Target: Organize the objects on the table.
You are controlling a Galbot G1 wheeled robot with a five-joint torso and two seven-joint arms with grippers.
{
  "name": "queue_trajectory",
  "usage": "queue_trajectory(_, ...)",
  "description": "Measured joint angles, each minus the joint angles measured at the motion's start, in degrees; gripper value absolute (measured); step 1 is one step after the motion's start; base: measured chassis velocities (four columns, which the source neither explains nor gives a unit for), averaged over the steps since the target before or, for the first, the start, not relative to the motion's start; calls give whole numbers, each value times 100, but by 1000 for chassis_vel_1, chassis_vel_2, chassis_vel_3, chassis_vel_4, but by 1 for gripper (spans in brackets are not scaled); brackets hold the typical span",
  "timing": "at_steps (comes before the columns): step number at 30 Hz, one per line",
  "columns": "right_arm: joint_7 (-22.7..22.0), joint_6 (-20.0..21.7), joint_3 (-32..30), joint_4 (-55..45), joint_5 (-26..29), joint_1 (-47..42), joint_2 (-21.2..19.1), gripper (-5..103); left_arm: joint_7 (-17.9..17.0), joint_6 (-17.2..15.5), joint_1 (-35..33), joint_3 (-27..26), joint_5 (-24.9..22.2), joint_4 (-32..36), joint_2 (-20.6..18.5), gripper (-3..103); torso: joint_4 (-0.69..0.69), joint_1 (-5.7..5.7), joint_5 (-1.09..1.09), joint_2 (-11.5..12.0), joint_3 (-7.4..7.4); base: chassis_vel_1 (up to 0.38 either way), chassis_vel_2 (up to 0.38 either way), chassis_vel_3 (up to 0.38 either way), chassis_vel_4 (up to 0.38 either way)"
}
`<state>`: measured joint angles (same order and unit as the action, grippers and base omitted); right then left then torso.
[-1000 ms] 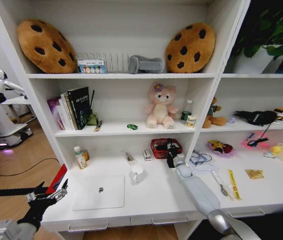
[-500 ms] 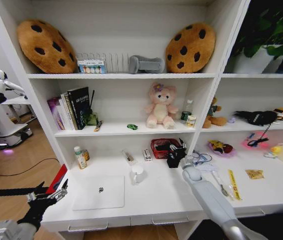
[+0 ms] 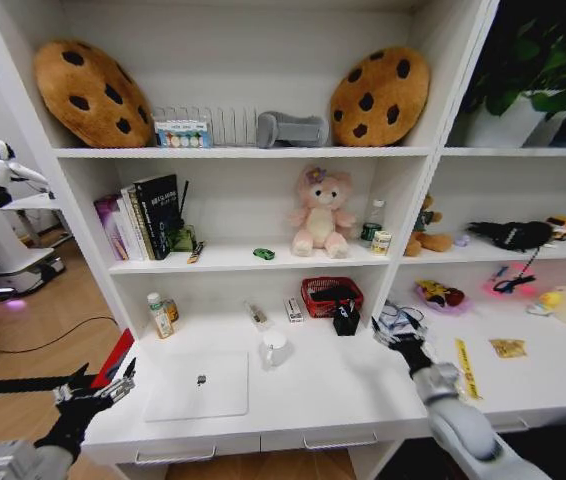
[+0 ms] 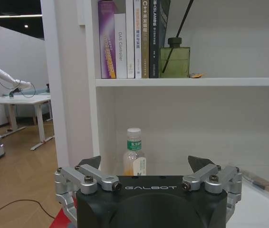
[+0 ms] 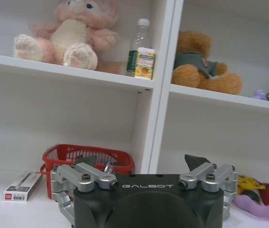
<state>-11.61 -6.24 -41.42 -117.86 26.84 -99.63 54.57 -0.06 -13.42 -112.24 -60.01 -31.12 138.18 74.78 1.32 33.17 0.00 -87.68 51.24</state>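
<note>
White counter [image 3: 313, 385], only left arm idle.
Right gripper [image 3: 400, 327] hovered spread near red basket [image 3: 331, 292]; careless reach risked toppling it. Left gripper [image 3: 98, 388] waited spread beside laptop [image 3: 199, 384].

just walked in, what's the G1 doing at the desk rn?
Nothing is held right now. The right gripper hangs open above the table, between the red basket and the yellow strip; a small black item stands by the basket. The left gripper is parked open off the table's left end. The laptop lies closed near the front edge, and a white cup sits beside it.
</note>
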Motion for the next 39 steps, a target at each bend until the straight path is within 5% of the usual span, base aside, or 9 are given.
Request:
queue_trajectory(10, 383, -210, -823, -219, -240, -694, 867, 100, 1, 0, 0, 0, 0, 0, 0, 100, -3, 1, 0, 1, 2, 0, 0, 0, 0)
queue_trajectory(39, 453, -304, -610, 168, -27, -314, 728, 100, 5, 0, 0, 1, 0, 0, 0, 100, -2, 3, 2, 3, 3, -212, -218, 206, 210)
